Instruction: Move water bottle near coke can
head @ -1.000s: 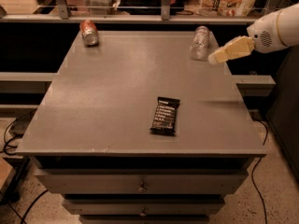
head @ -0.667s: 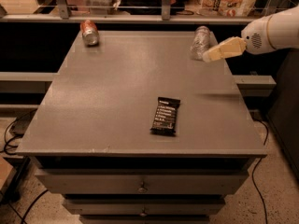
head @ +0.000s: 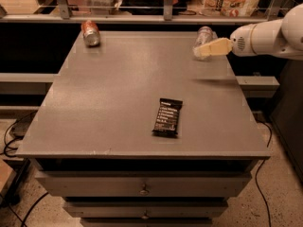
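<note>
now clear crinkled water bottle [head: 204, 34] far-right, gripper [head: 199, 51] overlapping it

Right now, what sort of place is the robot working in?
Probably an office snack area or lab: a gray drawer cabinet holding a coke can, water bottle and snack bar, cables on speckled floor. The gripper hovers by the bottle.

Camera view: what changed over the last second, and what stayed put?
The gripper has moved left toward the small clear plastic water bottle on the grey table, now overlapping it in view; a grasp cannot be confirmed. The bottle, the red coke can and the black snack bar stayed put.
</note>
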### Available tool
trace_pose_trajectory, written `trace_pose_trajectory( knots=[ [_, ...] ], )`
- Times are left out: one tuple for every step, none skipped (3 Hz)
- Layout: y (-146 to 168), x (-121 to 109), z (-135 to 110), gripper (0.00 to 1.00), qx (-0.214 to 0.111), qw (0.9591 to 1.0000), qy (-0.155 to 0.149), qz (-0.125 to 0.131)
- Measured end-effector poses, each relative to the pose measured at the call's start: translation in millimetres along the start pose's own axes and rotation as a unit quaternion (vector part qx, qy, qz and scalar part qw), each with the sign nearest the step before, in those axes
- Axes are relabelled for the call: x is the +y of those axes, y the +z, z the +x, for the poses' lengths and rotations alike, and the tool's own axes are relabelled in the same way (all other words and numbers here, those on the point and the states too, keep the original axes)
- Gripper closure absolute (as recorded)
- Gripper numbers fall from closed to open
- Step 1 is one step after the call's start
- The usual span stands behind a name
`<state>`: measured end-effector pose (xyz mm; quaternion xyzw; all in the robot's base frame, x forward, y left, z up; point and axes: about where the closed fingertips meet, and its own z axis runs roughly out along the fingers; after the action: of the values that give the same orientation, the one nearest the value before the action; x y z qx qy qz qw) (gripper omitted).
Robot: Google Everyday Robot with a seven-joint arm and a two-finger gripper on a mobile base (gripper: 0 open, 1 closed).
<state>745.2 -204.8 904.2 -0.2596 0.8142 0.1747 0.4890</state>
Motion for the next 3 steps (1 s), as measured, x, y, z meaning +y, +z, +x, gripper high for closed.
trace_pose_trajectory(
  knots=[
    [31.0,-9.3,-0.5,0.0,-0.01,0.9998,0.008,0.012],
    [64.2,-11.5,1.6,0.0,-0.014,0.9995,0.018,0.023],
    [79.3,-14.9,4.8,0.0,-0.014,0.9989,0.03,0.032]
  ],
)
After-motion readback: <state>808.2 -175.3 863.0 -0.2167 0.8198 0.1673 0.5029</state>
